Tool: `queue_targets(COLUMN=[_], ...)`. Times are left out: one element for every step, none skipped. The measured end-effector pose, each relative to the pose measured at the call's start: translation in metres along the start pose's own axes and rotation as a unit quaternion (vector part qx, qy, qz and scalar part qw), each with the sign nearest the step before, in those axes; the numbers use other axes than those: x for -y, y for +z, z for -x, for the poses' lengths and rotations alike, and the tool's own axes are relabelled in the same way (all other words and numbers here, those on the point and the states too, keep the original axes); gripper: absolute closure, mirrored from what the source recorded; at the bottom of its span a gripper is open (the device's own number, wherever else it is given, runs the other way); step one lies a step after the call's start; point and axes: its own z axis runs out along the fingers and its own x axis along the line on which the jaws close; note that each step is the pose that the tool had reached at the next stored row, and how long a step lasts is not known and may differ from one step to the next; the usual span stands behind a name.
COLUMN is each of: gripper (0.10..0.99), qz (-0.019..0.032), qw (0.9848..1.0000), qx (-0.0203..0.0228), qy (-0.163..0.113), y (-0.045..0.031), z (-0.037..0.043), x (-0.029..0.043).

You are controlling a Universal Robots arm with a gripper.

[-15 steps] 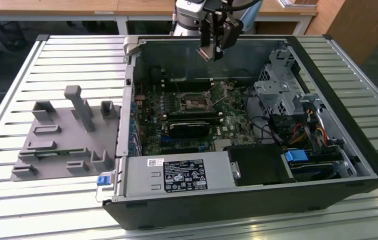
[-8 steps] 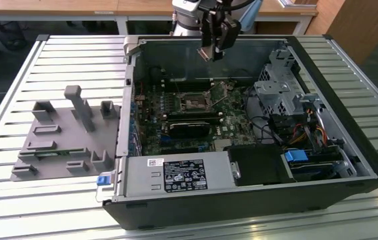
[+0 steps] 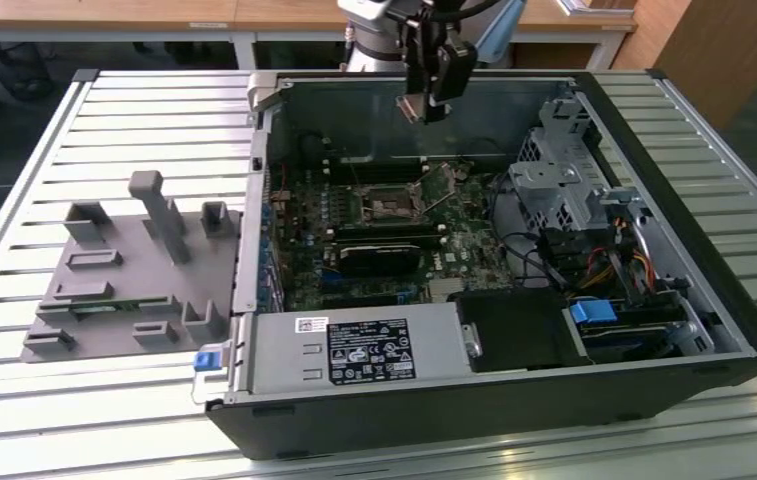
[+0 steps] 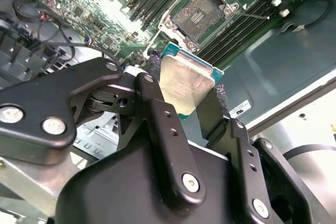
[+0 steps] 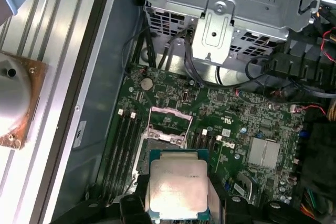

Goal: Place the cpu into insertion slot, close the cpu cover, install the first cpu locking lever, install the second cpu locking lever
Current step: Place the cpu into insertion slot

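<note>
My gripper (image 4: 184, 92) is clamped on the cpu (image 4: 185, 80), one finger on each of two opposite edges, its pale metal top facing the second wrist camera. In the exterior view I hang high over the open computer case (image 3: 741, 300), above its back wall, with the chip well clear of the motherboard (image 5: 236, 114).

So none of the four steps is done. The insertion slot (image 4: 198, 17) lies bare below me, dark centre exposed, and the chip has yet to reach it. What I take for the cpu cover (image 5: 168, 112) stands lifted off the slot (I can't make out its hinge). A thin lever rod (image 4: 251, 15) lies free beside the slot, so I judge it unlatched. Seating the chip, closing the cover and fastening both levers all remain.
</note>
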Motion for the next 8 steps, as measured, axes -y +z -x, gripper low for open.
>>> queue_targets(gripper=[0.557, 0.557, 0.557, 0.557, 0.557, 0.557, 0.557, 0.557], qz=[0.0001, 0.0001, 0.0003, 0.0004, 0.0005, 0.0005, 0.0005, 0.0004], qw=[1.0000, 1.0000, 0.9999, 0.9998, 0.9997, 0.9996, 0.9995, 0.9995], qx=[0.0004, 0.0009, 0.0012, 0.0016, 0.0020, 0.0025, 0.0027, 0.0029], qy=[0.005, 0.010, 0.014, 0.019, 0.024, 0.028, 0.031, 0.032], y=[0.0001, 0.0001, 0.0002, 0.0003, 0.0006, 0.0007, 0.0010, 0.0013], z=[0.0000, 0.0000, 0.0000, 0.0000, 0.0000, 0.0000, -0.0001, -0.0001], x=[0.0000, 0.0000, 0.0000, 0.0000, 0.0000, 0.0000, 0.0001, 0.0002])
